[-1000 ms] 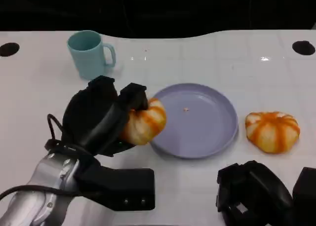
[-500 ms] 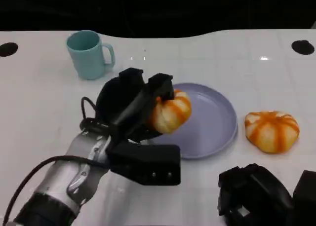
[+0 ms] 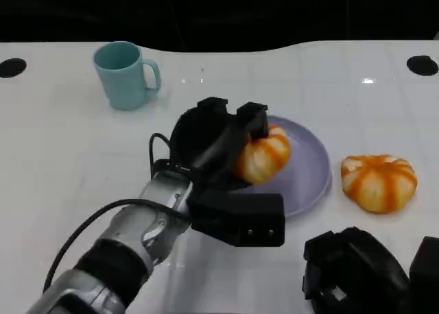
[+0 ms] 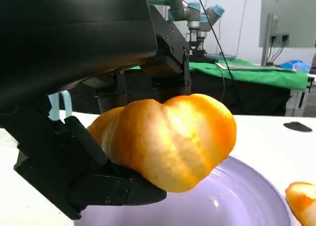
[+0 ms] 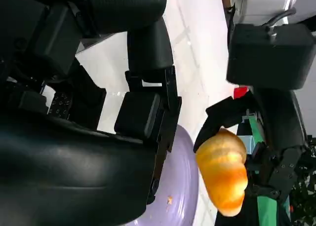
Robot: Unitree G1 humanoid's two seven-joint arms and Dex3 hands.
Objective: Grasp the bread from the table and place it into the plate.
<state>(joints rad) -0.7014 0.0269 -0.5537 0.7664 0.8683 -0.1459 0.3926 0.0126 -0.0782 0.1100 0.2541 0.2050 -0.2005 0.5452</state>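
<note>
My left hand grips an orange-striped bread roll and holds it over the left part of the lavender plate. In the left wrist view the roll hangs above the plate, held between the black fingers. A second orange-striped roll lies on the table right of the plate. My right hand rests low at the front right with nothing in it, its fingers curled in. The right wrist view shows the held roll and the plate.
A teal mug stands at the back left of the white table. Two dark round holes mark the table's far corners. Beyond the table stand a green-covered bench and other robot arms.
My left hand has carried the roll to the right, from beside the plate's left rim to over the plate. The right hand and the second roll have stayed put.
</note>
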